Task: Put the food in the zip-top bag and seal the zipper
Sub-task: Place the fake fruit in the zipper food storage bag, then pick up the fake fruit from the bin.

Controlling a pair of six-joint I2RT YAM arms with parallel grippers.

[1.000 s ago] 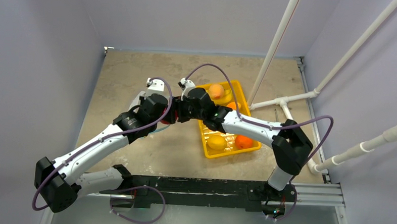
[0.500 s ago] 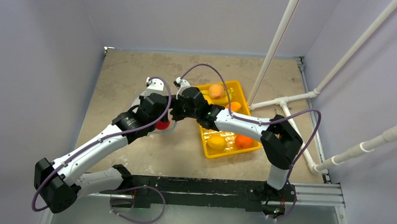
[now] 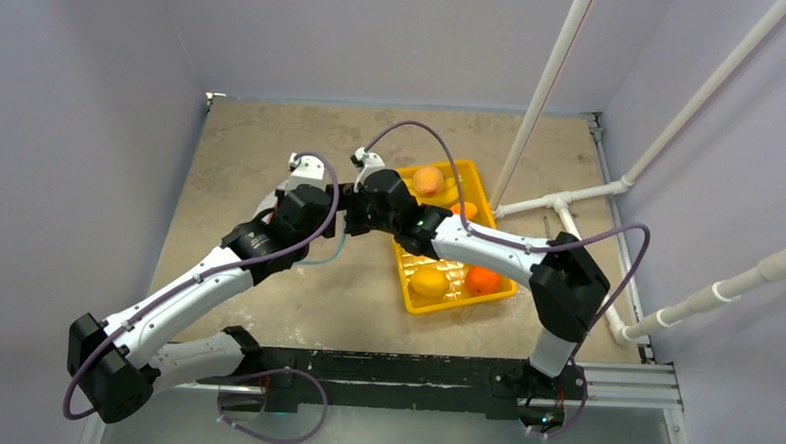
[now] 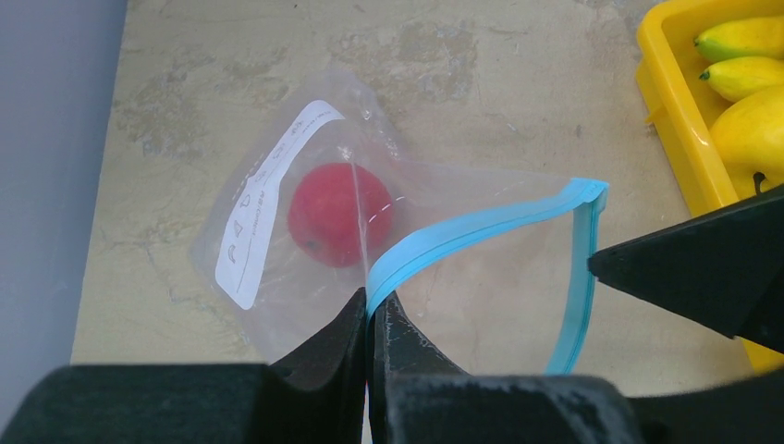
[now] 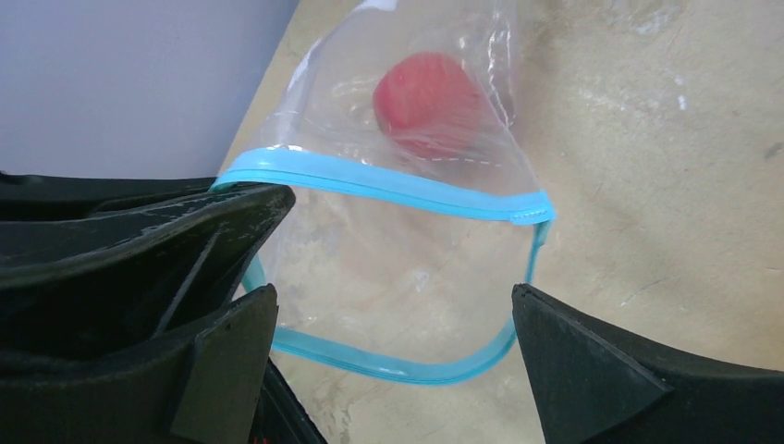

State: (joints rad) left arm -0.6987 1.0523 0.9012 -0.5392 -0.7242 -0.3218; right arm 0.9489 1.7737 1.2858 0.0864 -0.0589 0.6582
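Observation:
The clear zip-top bag [image 4: 277,222] hangs over the table with its mouth held open. My left gripper [image 4: 370,310] is shut on the teal zipper [image 4: 481,227] strip. A red fruit [image 4: 339,215] lies inside the bag, also seen in the right wrist view [image 5: 430,102]. My right gripper [image 5: 398,342] is open and empty, its fingers either side of the open mouth and the looping zipper [image 5: 388,190]. In the top view both grippers [image 3: 331,224] [image 3: 357,212] meet left of the tray; only a bit of the bag [image 3: 333,254] shows there.
The yellow tray [image 3: 409,301] holds an orange fruit [image 3: 428,180], a yellow fruit [image 3: 429,282] and another orange fruit [image 3: 482,281]. Yellow bananas [image 4: 749,42] lie in the tray's corner. White pipes [image 3: 560,204] stand at the right.
The right gripper pushed left toward the left gripper, then drew back a little toward the tray. The red fruit seen under the grippers half a second ago is hidden in the top view now.

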